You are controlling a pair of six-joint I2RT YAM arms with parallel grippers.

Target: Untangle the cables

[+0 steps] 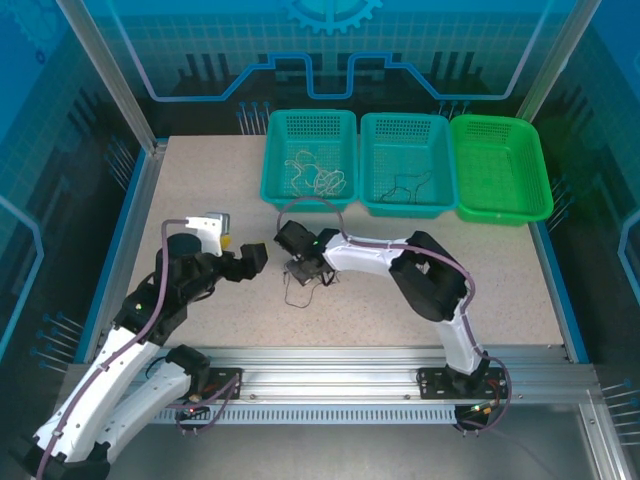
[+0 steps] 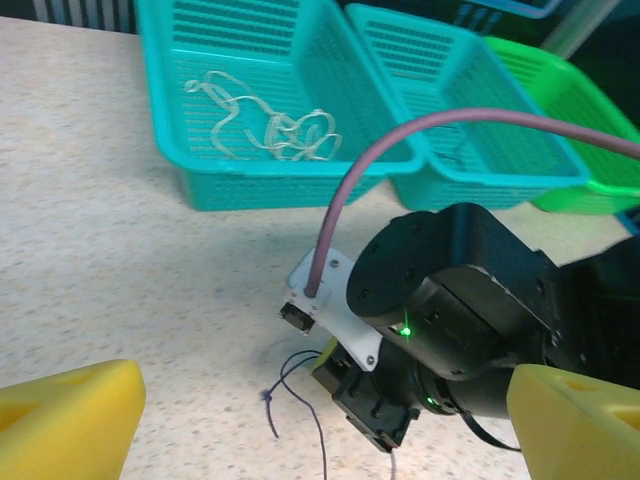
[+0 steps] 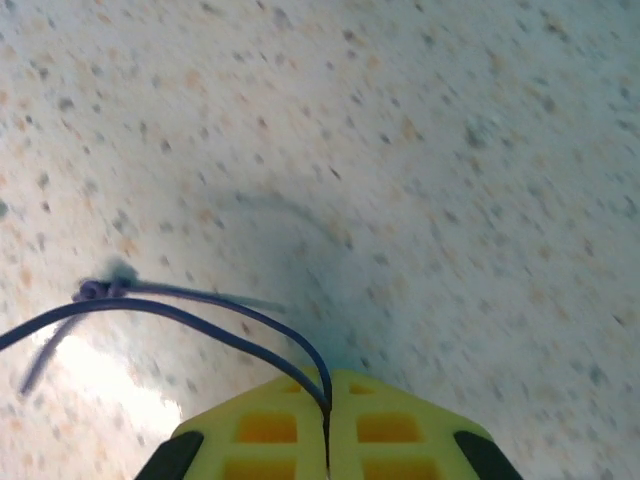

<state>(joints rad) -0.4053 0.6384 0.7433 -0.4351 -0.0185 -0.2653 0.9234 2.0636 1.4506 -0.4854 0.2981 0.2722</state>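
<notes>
- Right gripper (image 3: 328, 392), at the bottom centre of its wrist view, clamps yellow fingers shut on a thin dark purple wire (image 3: 95, 291) lying on the speckled table (image 3: 450, 150).
- Left gripper (image 1: 250, 262) gapes wide, centre-left overhead.
- Pale beige wires (image 1: 315, 175) lie in 1 teal plastic basket (image 1: 271, 160), upper centre.

1. The table (image 1: 200, 210) is lit brightly and evenly from above; soft shadows are cast beneath the arms.
2. Ahead of the closed right gripper (image 3: 327, 440) a diffuse shadow is thrown; a glare patch is seen left of the jaws, and the pinched dark cable (image 3: 200, 313) is blurred at its far end.
3. The fingertips (image 2: 60, 420) of the widely spread left gripper (image 2: 320, 430) are rendered out of focus.
</notes>
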